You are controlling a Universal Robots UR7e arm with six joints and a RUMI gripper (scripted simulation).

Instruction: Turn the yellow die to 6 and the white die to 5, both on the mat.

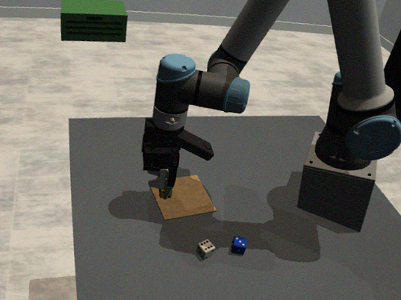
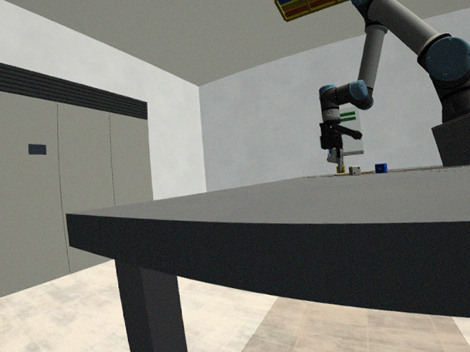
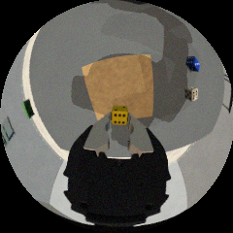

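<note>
Gripping the yellow die (image 1: 162, 193) (image 2: 337, 171) (image 3: 119, 116) between its fingers, my tool (image 1: 165, 194) (image 2: 340, 169) (image 3: 119, 113) pointed down at the edge of the tan mat (image 1: 189, 201) (image 2: 368, 171) (image 3: 118, 83). A face with six pips showed in my wrist view; whether the die touched the mat, I could not tell. Off the mat, on the worktop (image 1: 135, 271) (image 2: 268, 209) (image 3: 53, 73), the white die (image 1: 205, 248) (image 2: 354, 170) (image 3: 192, 93) sat flat with six on top, not the five I needed. Near it, the blue die (image 1: 238, 245) (image 2: 381, 168) (image 3: 193, 63) lay flat, three up.
</note>
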